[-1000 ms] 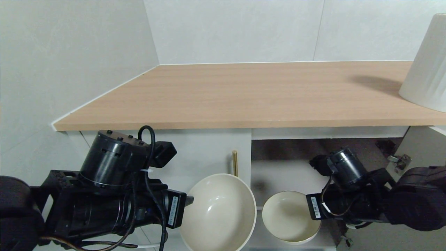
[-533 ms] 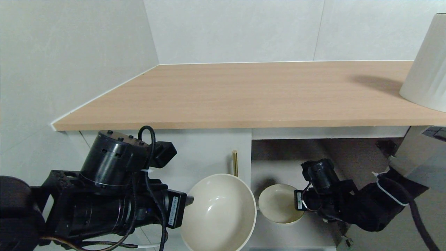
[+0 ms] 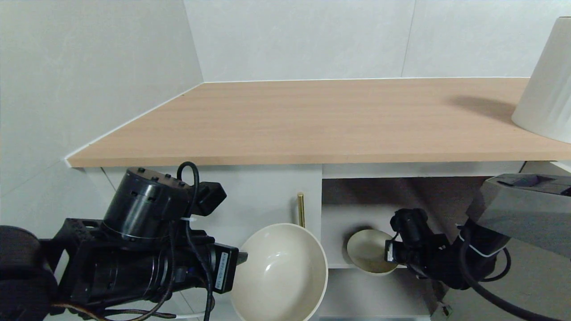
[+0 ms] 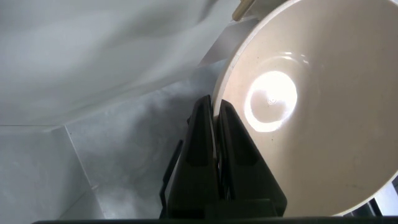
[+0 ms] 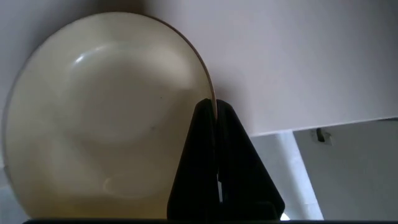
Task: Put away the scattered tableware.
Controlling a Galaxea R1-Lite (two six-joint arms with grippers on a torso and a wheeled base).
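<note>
The small bowl [image 3: 370, 250] is the one getting put away right now. It's inside the open cupboard under the worktop [image 3: 312, 120], sitting low over the shelf [image 3: 335, 249] near the shelf's front edge. I honestly can't tell whether its base is down on the shelf yet or just above it. My right hand [image 5: 216, 124] is clamped on its rim, one finger inside and one outside, and the bowl is tipped up a bit, not flat. The big bowl [image 3: 279, 272] is out in front of the closed cupboard door, below the worktop's front edge and just beside the brass door handle [image 3: 300, 209]. My left hand [image 4: 216, 124] is pinched tight on its rim, and it isn't resting on anything. Up top there's a white lampshade [image 3: 546, 84] at the worktop's right end, and I see no dishes on that surface. So my read is we're past halfway: the small bowl needs setting flat and letting go, then the big one has to go in as well. It's wide and the closed door is right behind it, so I'd guess it has to swing over to the open side first.
</note>
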